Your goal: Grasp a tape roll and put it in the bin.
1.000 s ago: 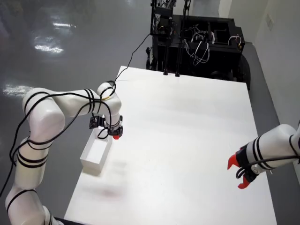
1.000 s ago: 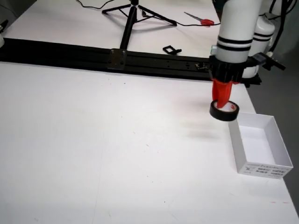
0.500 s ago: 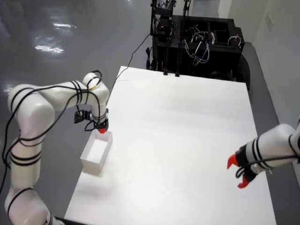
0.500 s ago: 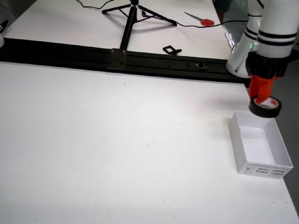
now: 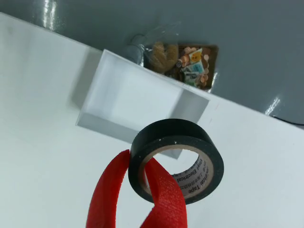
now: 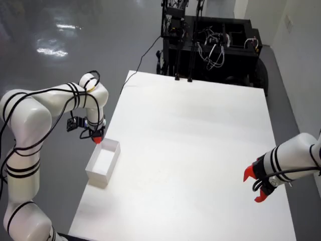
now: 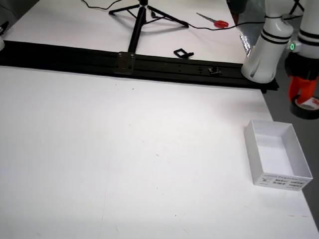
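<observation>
In the view that rides on the gripper, my gripper [image 5: 137, 164] is shut on a black tape roll [image 5: 175, 134], one red finger inside its core and one outside. The white open bin [image 5: 108, 127] lies below and just beyond it. From the side view, the tape roll [image 7: 305, 110] hangs under the red fingers [image 7: 300, 90] beyond the bin's [image 7: 277, 175] far right corner, over the table's edge. In the view from above, the gripper [image 6: 97, 139] sits at the far left corner of the bin [image 6: 89, 172].
A second arm with a red gripper [image 6: 256, 187] stays at the table's right side in the view from above. A black rail [image 7: 134, 62] borders the table's far side in the side view. Scissors [image 7: 215, 21] lie beyond the rail. Clutter [image 5: 183, 59] lies on the floor past the bin.
The gripper carried the tape roll from the table beside the bin, across the bin's far end, out toward the table's edge, and a little higher.
</observation>
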Controlling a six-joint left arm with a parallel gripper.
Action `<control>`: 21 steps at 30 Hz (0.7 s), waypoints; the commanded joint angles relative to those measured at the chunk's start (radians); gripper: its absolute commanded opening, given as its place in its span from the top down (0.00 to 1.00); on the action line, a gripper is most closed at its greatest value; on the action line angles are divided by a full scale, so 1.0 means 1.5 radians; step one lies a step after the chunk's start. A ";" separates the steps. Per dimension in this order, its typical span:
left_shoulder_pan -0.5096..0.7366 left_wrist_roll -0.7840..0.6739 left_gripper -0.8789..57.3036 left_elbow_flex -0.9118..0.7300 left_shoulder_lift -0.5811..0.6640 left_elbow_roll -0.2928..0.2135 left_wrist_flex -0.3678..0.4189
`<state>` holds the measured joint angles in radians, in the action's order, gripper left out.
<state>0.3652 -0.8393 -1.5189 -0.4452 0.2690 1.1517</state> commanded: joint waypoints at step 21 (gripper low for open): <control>0.051 0.003 0.81 -0.010 -0.002 -0.003 0.004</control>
<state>0.3807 -0.8368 -1.5323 -0.4359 0.2683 1.1698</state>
